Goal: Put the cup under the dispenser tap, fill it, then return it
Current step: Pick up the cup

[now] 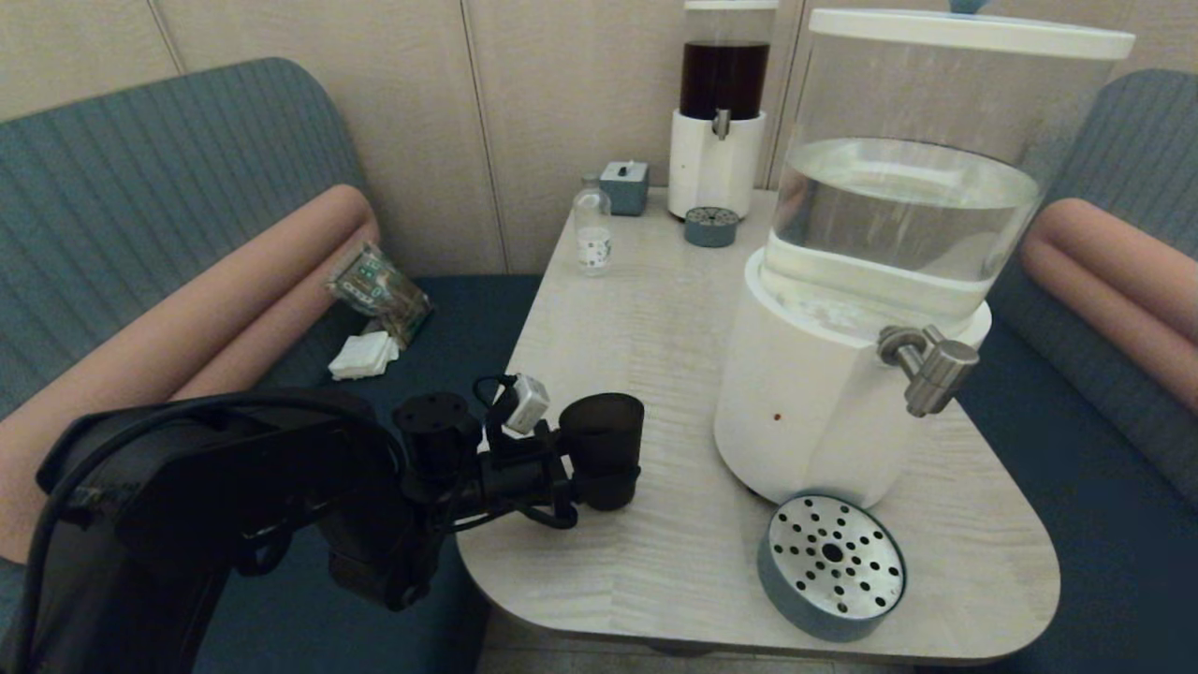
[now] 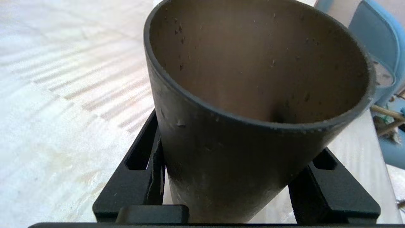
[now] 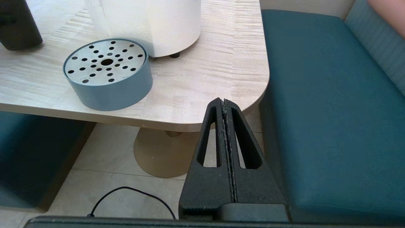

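Left claw closed around the lower body of the cup, fingers pressed to both sides. Cup upright at the near-left part of the surface, well apart from the dispenser tap (droplets cling to its inner wall). Drip tray sits below the tap. Right claw parked off the surface edge, fingers together, holding nothing.
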Available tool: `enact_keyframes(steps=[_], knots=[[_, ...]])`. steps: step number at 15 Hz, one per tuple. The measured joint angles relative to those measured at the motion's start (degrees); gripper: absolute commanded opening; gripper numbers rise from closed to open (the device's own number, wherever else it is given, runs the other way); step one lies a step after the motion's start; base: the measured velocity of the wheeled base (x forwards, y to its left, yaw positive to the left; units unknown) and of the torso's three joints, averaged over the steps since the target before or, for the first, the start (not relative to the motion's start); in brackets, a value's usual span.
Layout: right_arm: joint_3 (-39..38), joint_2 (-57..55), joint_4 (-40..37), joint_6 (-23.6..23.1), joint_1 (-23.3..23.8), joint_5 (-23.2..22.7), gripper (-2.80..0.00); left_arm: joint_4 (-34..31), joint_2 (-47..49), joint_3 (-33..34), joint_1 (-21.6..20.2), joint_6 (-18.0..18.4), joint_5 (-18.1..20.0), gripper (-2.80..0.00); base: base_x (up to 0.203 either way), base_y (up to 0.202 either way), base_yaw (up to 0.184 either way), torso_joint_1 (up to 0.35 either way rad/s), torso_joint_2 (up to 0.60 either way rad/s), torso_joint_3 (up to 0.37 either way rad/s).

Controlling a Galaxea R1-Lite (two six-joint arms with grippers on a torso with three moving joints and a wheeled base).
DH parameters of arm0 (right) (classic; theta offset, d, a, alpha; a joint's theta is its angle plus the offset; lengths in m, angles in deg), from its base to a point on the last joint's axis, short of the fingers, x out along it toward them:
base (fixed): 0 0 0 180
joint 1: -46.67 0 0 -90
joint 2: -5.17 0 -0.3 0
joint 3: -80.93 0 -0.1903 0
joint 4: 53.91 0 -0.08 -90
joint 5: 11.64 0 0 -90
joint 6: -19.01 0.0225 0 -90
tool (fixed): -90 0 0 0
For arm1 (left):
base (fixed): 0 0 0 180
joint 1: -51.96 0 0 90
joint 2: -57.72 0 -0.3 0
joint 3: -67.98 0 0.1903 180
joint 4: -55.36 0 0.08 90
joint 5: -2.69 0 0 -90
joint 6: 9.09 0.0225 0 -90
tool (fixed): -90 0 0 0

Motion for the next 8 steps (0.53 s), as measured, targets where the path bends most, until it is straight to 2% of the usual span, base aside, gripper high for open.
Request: enact_keyframes(steps=[5, 8], knots=[[0.0, 0.0, 0.0, 0.0, 0.0, 0.0, -2.8, 0.0, -5.2, 6.0, 2.4, -0.3, -2.0, -2.8, 0.0, 0.0, 0.0, 0.0, 0.0, 0.0], [0.0, 0.0, 0.0, 0.0, 0.0, 0.0, -2.8, 0.0, -10.9, 10.8, 7.8, -0.6, -5.3, -2.8, 0.0, 0.0, 0.0, 0.0, 0.0, 0.0]])
